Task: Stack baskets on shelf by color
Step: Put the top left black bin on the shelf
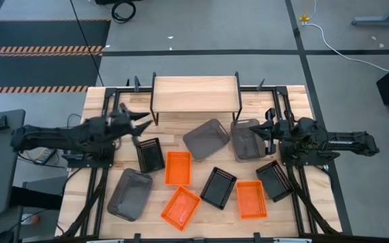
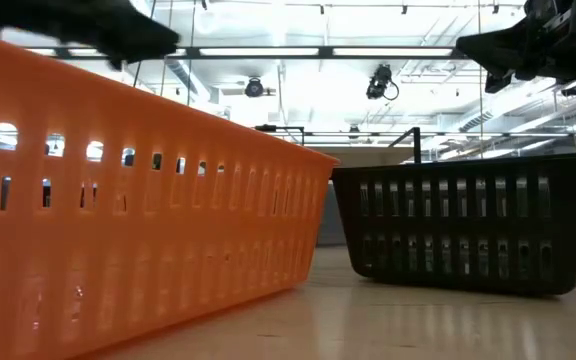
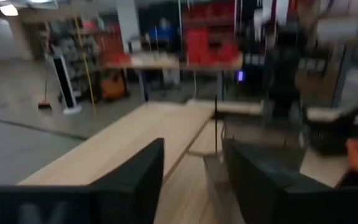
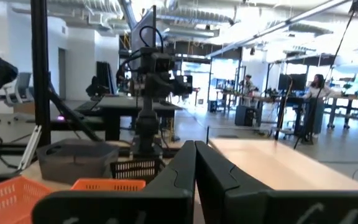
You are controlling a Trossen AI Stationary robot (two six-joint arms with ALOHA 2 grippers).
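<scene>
Nine baskets lay scattered on the table; the shelf stood bare behind them. We saw the left gripper released beside it, the right gripper clenched, empty.

Shelf top: bare, open from above. Table middle and front: crowded with scattered baskets; narrow gaps between them. Back corners: free.
</scene>
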